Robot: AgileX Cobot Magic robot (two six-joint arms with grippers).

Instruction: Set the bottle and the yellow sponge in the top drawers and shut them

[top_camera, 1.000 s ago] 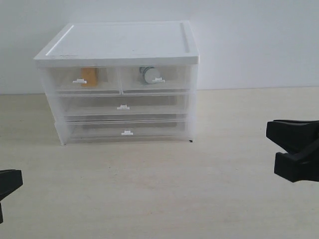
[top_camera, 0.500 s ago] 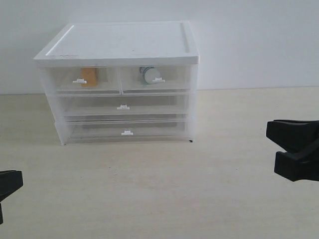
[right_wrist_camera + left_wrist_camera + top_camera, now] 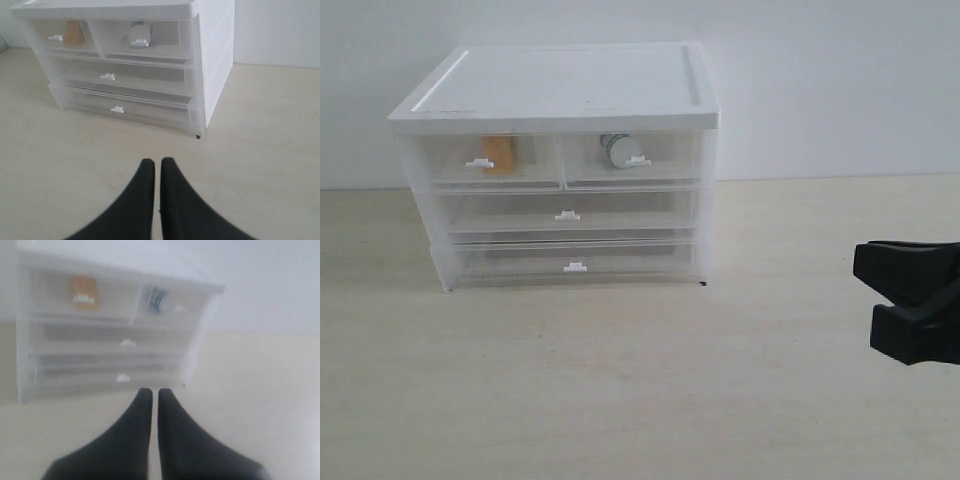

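Bottle (image 3: 617, 150) writing unreadable, inside top drawer (image 3: 670, 160).

Exterior view frontal, both wrist views oblique, all on the cabinet (image 3: 560, 90)

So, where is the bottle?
In the exterior view, the bottle sits inside the top right drawer, next to the top left drawer with the yellow sponge.

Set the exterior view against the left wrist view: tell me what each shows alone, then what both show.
Exterior only: the right gripper, low at the right edge. Left wrist only: the left gripper, fingers shut together. Both: the cabinet, with the yellow sponge and the bottle inside the closed top drawers, one in each.
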